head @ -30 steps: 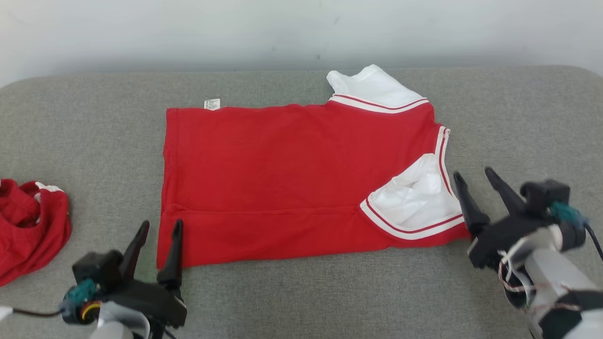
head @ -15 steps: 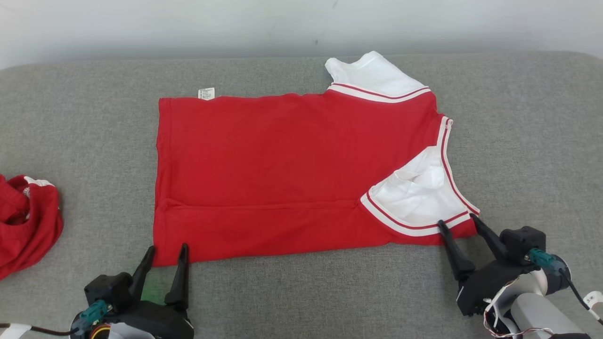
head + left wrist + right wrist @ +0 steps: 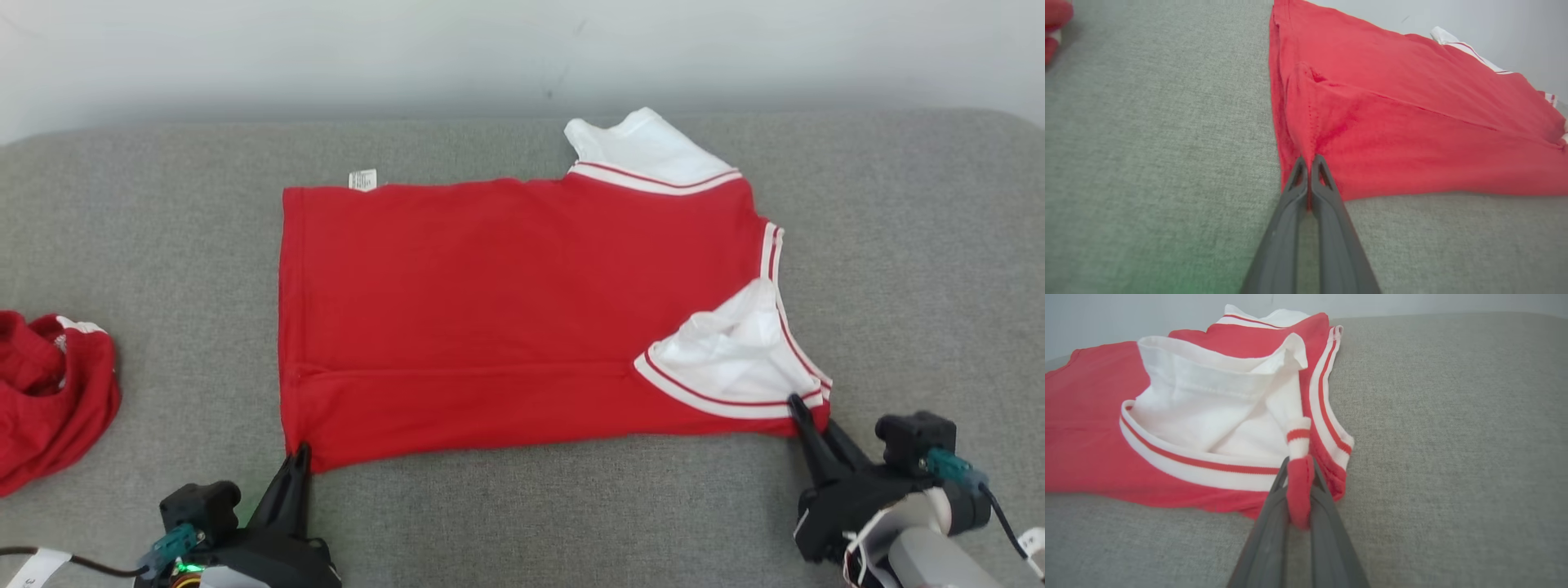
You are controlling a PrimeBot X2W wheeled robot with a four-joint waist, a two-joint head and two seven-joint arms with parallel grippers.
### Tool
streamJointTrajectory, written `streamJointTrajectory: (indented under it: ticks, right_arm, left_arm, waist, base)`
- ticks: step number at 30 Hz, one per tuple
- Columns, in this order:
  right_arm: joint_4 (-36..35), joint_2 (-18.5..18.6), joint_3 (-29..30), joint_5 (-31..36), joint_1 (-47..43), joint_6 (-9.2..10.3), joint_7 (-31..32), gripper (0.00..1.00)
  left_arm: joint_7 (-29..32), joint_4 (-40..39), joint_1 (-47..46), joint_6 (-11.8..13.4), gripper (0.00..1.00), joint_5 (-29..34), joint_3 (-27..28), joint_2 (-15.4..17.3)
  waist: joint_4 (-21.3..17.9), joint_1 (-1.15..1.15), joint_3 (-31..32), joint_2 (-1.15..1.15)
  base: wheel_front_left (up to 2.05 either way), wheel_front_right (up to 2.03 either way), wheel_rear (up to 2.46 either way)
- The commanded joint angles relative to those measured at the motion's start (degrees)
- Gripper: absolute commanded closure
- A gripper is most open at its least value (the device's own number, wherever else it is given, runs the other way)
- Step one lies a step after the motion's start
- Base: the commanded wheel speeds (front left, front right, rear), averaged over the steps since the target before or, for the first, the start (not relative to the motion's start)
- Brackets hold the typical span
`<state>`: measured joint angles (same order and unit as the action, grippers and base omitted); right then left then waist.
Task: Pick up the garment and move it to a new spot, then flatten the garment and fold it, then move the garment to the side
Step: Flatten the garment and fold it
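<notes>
Red knit garment with white, red-striped trim (image 3: 490,294), spread flat at middle of grey cloth-covered desk (image 3: 898,245). Toward desk's near edge: left gripper (image 3: 300,453), jaws pinched shut on hem corner; right gripper (image 3: 798,408), jaws pinched shut on trimmed shoulder corner. Likely hazards: thin pinch slipping on lift; unequal pull skewing the fold. Counted: one garment, one crumpled red cloth (image 3: 49,392) at desk's left end, two grippers.

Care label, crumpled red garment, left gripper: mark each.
care label (image 3: 363,179), head view, middle of tag
crumpled red garment (image 3: 54,407), head view, its red middle
left gripper (image 3: 1309,160), left wrist view, between closed fingertips
</notes>
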<state>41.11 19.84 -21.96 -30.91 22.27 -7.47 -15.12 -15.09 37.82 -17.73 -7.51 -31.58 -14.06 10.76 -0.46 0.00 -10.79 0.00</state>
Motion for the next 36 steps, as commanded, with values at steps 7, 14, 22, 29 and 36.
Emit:
streamJointTrajectory:
  ticks: [7,14,22,29,36]
  right_arm:
    - [-5.86,1.69,1.55,-2.22,-8.70,-0.07,0.03,1.00]
    - [-14.72,2.64,5.04,-2.38,-21.20,-0.06,1.14,1.00]
    - [-24.81,-0.62,11.58,0.67,-31.51,-0.06,5.89,1.00]
    - [-26.56,-3.02,13.85,3.35,-32.69,-0.06,8.09,0.65]
    - [-28.40,-3.95,15.34,5.91,-30.94,-0.06,6.28,0.00]
  left_arm:
    - [-0.16,-3.53,6.13,0.09,1.00,-0.08,0.32,1.70]
    - [-0.18,-7.83,12.77,0.36,1.00,0.82,1.29,1.97]
    - [0.25,-10.62,16.81,1.39,1.00,0.47,1.67,2.27]
    - [0.12,-9.90,16.34,1.87,1.00,-0.17,1.77,1.57]
    - [-0.18,-11.13,16.42,2.15,0.00,0.84,2.82,1.35]
  waist:
    - [0.08,0.00,4.50,0.00]
    - [1.04,0.00,5.69,0.00]
    - [0.50,0.00,5.37,0.00]
    - [0.14,0.00,5.43,0.00]
    - [0.60,0.00,6.28,0.00]
  base:
    - [0.00,0.00,0.00]
    - [0.00,0.00,0.00]
    - [0.00,0.00,0.00]
    - [0.00,0.00,0.00]
    - [0.00,0.00,0.00]
